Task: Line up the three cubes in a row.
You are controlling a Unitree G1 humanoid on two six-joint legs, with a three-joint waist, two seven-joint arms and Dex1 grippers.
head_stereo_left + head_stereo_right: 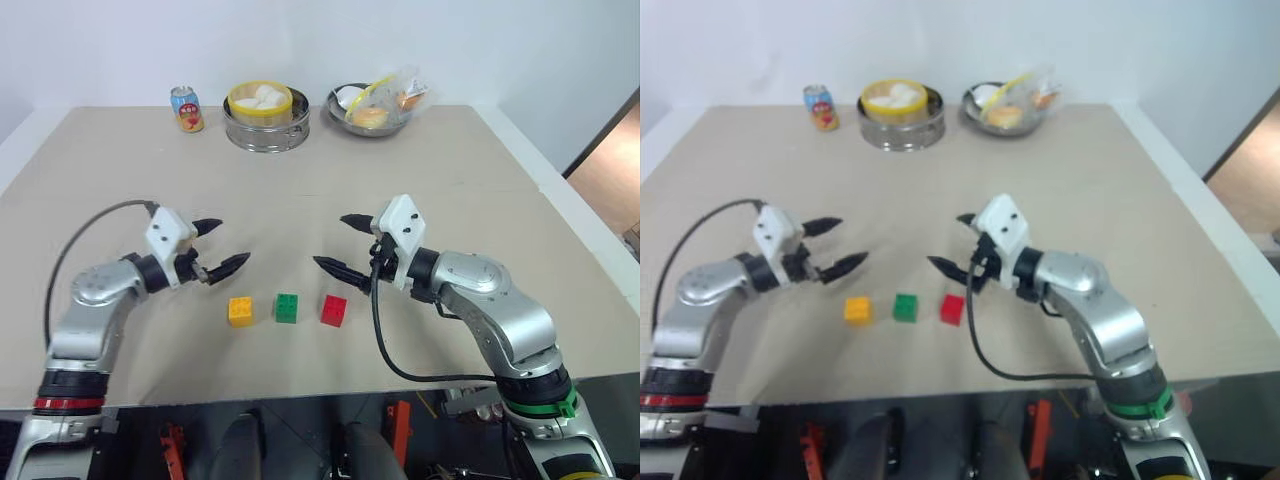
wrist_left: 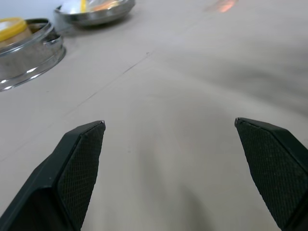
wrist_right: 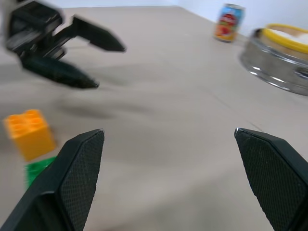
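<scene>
Near the table's front edge three cubes stand side by side in a row with small gaps: an orange-yellow cube point(image 1: 240, 311), a green cube point(image 1: 287, 308) and a red cube point(image 1: 334, 310). My left gripper point(image 1: 219, 244) hovers open just behind and to the left of the orange-yellow cube, holding nothing. Open and empty too, my right gripper point(image 1: 340, 242) hangs just behind the red cube. The right wrist view shows the orange-yellow cube point(image 3: 29, 132), a bit of the green cube point(image 3: 36, 172) and the left gripper point(image 3: 96, 65) beyond them.
At the table's back stand a small drink can point(image 1: 187, 108), a round steel steamer point(image 1: 265, 130) with a yellow-rimmed bowl of white buns, and a steel bowl point(image 1: 372, 122) holding food and a plastic bag. The table's right edge point(image 1: 560, 215) drops to the floor.
</scene>
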